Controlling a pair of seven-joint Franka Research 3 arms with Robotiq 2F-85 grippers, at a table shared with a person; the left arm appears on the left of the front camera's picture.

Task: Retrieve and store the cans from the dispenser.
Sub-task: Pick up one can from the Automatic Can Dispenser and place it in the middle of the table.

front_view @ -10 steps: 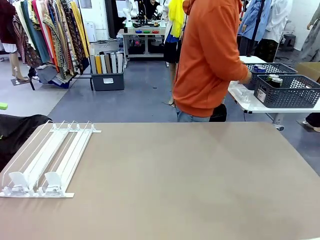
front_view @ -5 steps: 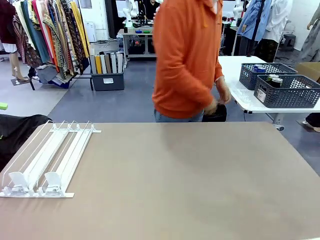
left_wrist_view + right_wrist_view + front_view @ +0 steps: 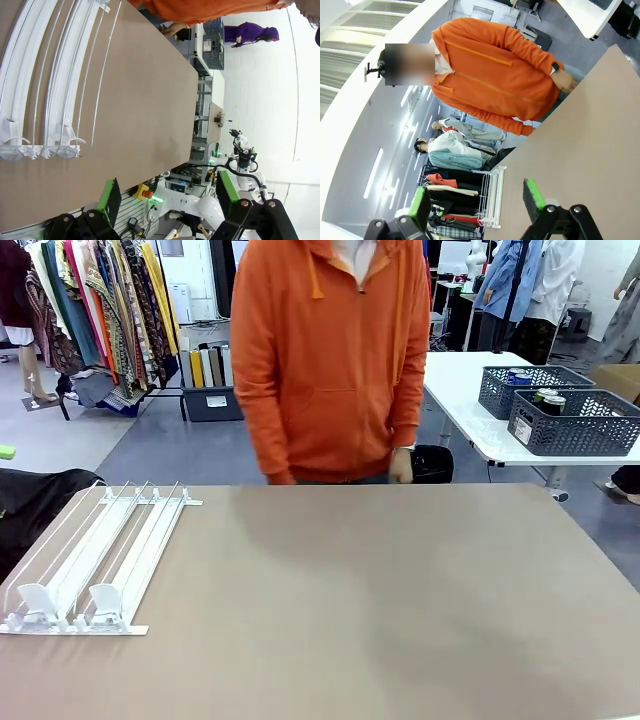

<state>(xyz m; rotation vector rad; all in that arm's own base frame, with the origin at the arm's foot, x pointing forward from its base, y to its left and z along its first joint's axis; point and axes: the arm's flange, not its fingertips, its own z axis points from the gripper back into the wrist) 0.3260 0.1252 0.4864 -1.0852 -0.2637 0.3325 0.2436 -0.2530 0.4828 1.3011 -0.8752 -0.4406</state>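
Ahead of the left gripper [image 3: 165,197], whose jaws stand spread and empty, the dispenser [image 3: 47,80] lies bare of cans. The right gripper [image 3: 477,200] hangs wide too. Risk — the person [image 3: 330,360] reaching in to load while an arm advances.

Dispenser [image 3: 95,555] near-left corner cut by picture's left edge in front view; in left wrist view rails run off top and left edges. Cans [image 3: 548,398] in far mesh basket [image 3: 575,425] mostly hidden by its wall, labels too small to read. Person's hands [image 3: 400,466] partly hidden behind table [image 3: 380,600] edge.
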